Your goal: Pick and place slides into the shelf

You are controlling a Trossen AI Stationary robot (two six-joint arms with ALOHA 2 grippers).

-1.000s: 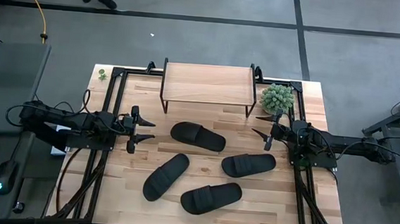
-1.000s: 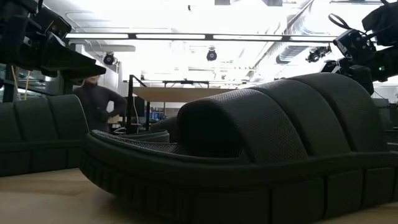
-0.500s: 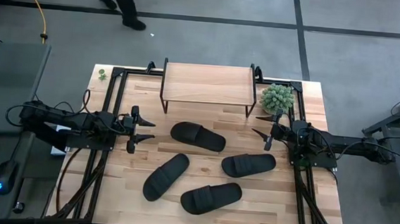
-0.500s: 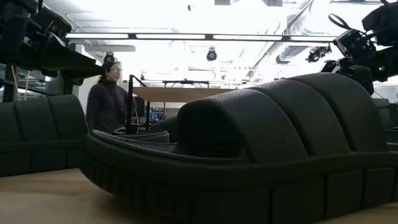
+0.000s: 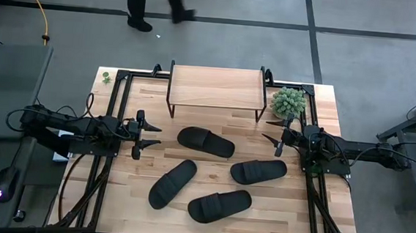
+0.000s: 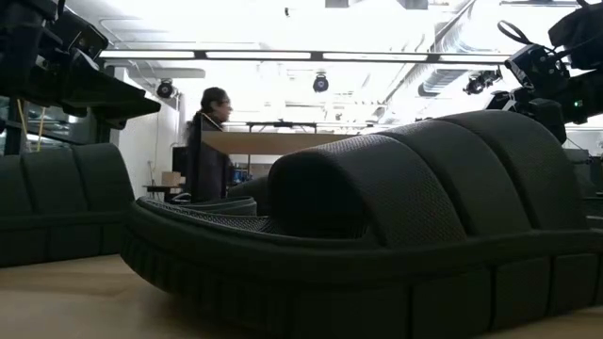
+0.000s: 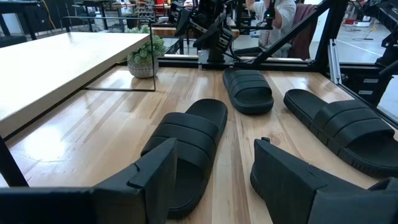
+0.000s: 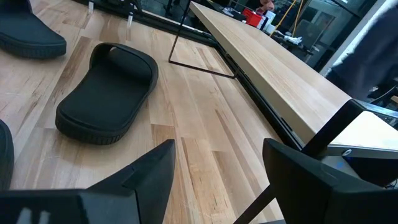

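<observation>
Several black slides lie sole-down on the wooden tabletop: one (image 5: 205, 141) in front of the shelf, one (image 5: 172, 183) toward the near left, one (image 5: 258, 171) to the right, one (image 5: 219, 205) nearest the front edge. The shelf (image 5: 216, 88), a light wood top on thin black legs, stands at the far edge. My left gripper (image 5: 155, 135) hovers open at the table's left side, facing the nearest slide (image 7: 186, 146). My right gripper (image 5: 267, 130) hovers open at the right side, the same slide (image 8: 109, 96) ahead of it. Neither touches anything.
A small potted plant (image 5: 288, 101) stands at the far right, beside the shelf and close to my right gripper. A black frame (image 5: 122, 77) borders the tabletop. One slide (image 6: 377, 235) fills the low view. A person (image 6: 209, 141) walks on the floor beyond the far edge.
Both arms and all the slides have kept still. Only the person beyond the table's far edge has walked toward the right.
</observation>
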